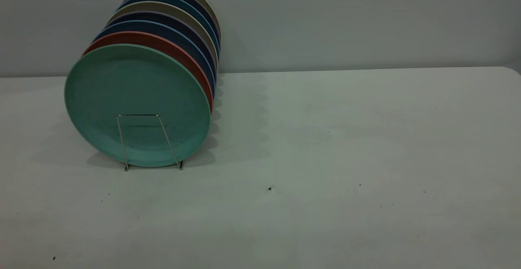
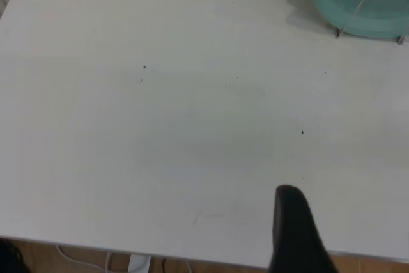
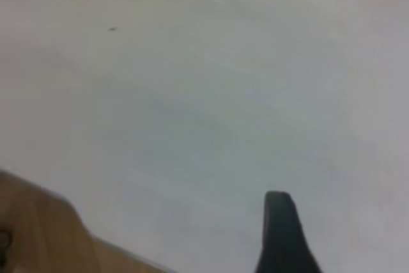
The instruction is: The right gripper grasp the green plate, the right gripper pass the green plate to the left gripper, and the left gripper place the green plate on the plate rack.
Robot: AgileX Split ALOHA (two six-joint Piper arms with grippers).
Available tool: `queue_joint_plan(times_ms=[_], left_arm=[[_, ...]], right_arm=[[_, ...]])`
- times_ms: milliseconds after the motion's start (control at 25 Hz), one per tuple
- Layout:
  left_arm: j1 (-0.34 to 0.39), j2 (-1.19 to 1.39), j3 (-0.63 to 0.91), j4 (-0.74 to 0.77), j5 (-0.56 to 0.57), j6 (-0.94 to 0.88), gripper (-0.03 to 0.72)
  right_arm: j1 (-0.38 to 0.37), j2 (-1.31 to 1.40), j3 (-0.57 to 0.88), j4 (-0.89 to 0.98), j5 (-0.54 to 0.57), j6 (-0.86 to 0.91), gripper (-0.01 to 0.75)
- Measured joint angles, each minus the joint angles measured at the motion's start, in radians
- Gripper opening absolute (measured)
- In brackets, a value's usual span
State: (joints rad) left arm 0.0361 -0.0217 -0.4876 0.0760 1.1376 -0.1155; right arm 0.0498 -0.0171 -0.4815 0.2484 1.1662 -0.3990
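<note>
On the pale table (image 1: 325, 138) we see the green plate (image 1: 134, 98) standing upright, frontmost in the plate rack (image 1: 140, 138); whether the left gripper (image 2: 294, 234) and right gripper (image 3: 281, 234) are open, we cannot tell.

A single black pointed finger (image 3: 281, 234) of the right pincer rises into sight over the pale, matte counter (image 3: 211, 107). A tiny dark speck (image 3: 113, 29) lies on the counter, well apart from it. The counter's edge borders brown wooden flooring (image 3: 45, 228).
</note>
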Motion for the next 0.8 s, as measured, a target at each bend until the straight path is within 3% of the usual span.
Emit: queue_joint_plan(times_ms=[200,520,800], left_arm=[[0.000,0.000,0.000,0.000,0.000,0.000,0.448],[0.000,0.000,0.000,0.000,0.000,0.000,0.448],[0.000,0.000,0.000,0.000,0.000,0.000,0.448]], right_arm=[[0.021,-0.001,0.000,-0.009,-0.002,0.050,0.494],[0.021,-0.001,0.001,-0.199,-0.020,0.327,0.494],[0.021,-0.001,0.001,-0.236,-0.021,0.367,0.494]])
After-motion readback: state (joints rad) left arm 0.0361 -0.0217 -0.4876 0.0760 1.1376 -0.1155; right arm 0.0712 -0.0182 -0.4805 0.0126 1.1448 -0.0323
